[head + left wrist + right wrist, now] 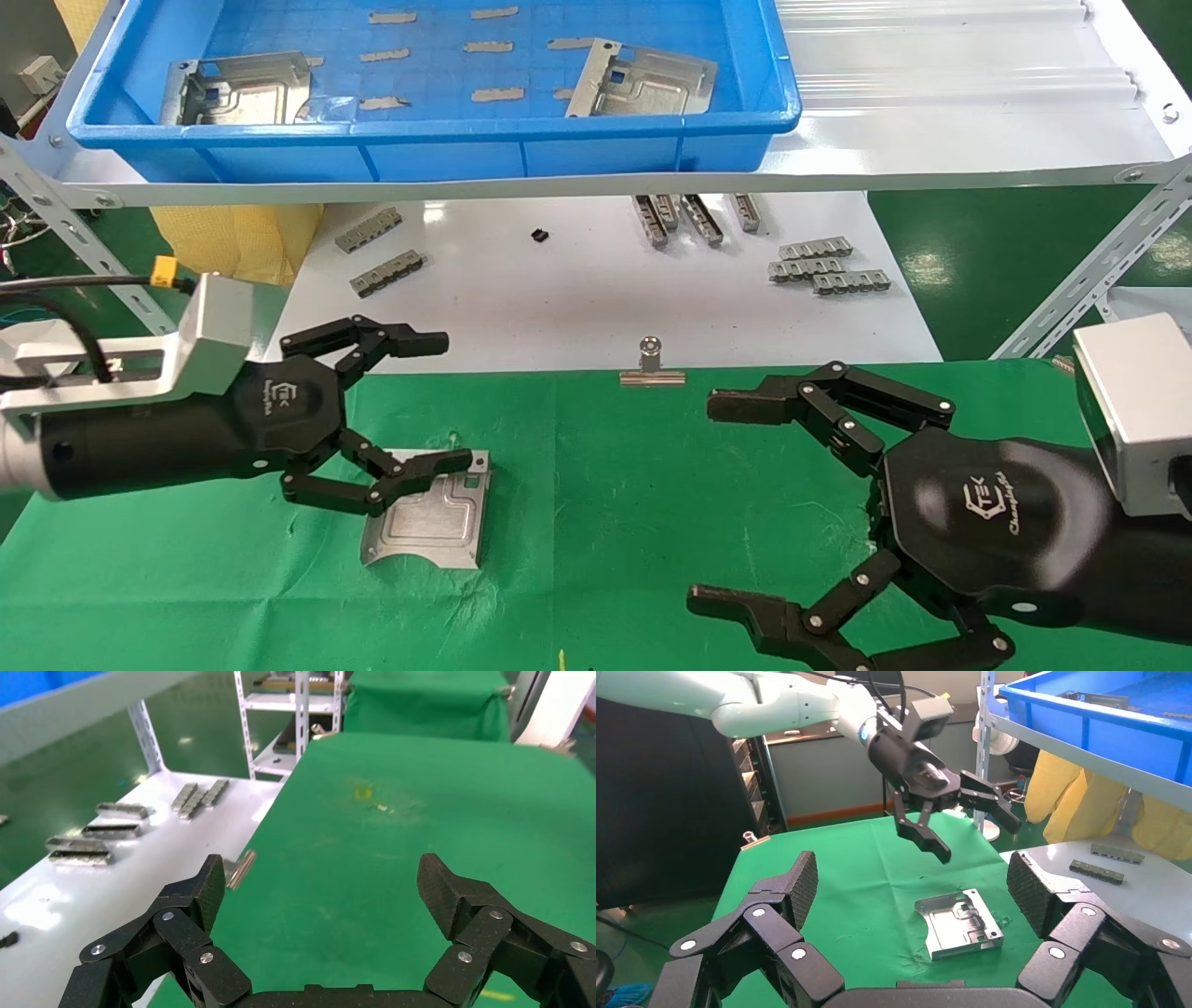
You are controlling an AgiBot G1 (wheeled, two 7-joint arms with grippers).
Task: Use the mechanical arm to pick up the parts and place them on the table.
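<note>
Parts count: one plate (430, 510) lies flat on the green table (615, 503), and two more wait up in the blue tray (438, 140) — one (237, 89) at its left end, one (643, 84) toward the right. Left gripper (445, 403) hangs well above the delivered plate, fingers spread wide, holding nothing; the right wrist view shows clear air between them. Right gripper (712, 503) hangs high over the cloth, well apart, jaws wide and empty too. By my reckoning, one placed, two left to fetch.

White arm (772, 702) w/ blue ring, silver wrist block (219, 321), black hex pincer (438, 401), white logo
</note>
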